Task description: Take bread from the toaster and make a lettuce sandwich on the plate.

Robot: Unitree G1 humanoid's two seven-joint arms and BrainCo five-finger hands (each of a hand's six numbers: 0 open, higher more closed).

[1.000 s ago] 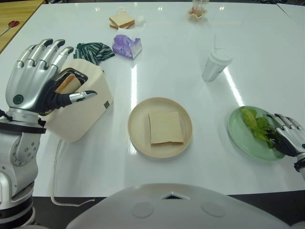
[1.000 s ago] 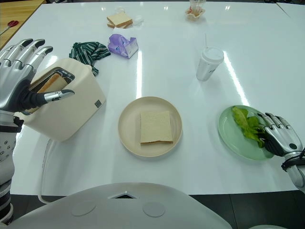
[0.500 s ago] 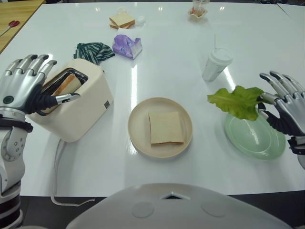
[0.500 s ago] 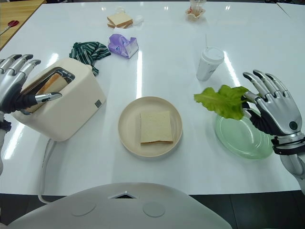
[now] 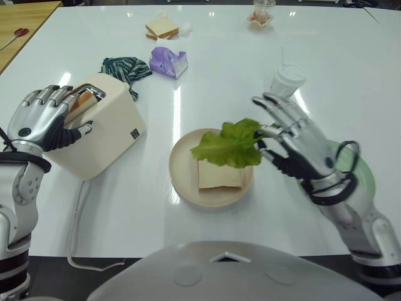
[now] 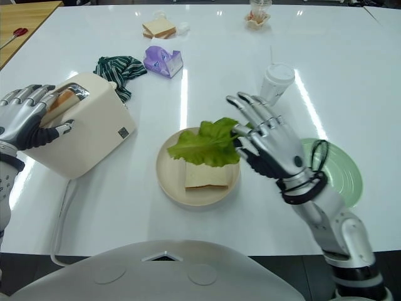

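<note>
Far left of the plate point(image 5: 178, 170), the left hand point(image 5: 42, 122) lies over the top of the toaster point(image 5: 113, 138). The toast point(image 5: 88, 99) pokes up from the slot right against it. I cannot tell whether the hand grips the toast or only rests on the toaster. Most of the toast is hidden by the hand and the slot.

On the plate lies a slice point(image 5: 219, 178), flat and a little right of centre.

Over the plate hangs the lettuce point(image 5: 227, 145), pinched at its right end by the right hand point(image 5: 301, 150), whose other fingers are spread. The hand sits just off the plate's right rim. The leaf's long axis runs sideways, stretching left from the hand across the slice's far half. So the slice lies below and slightly nearer than the leaf. Laying it down looks to be mainly a matter of lowering, with a small pull toward the near edge.

The leaf covers the slice's far edge, and whether the two touch I cannot tell.

Right of the plate, the dish point(image 6: 343, 170) is partly hidden behind the right wrist. The cup point(image 5: 287, 80) stands beyond the hand.

For the toast, the left hand is clearly the nearer.
</note>
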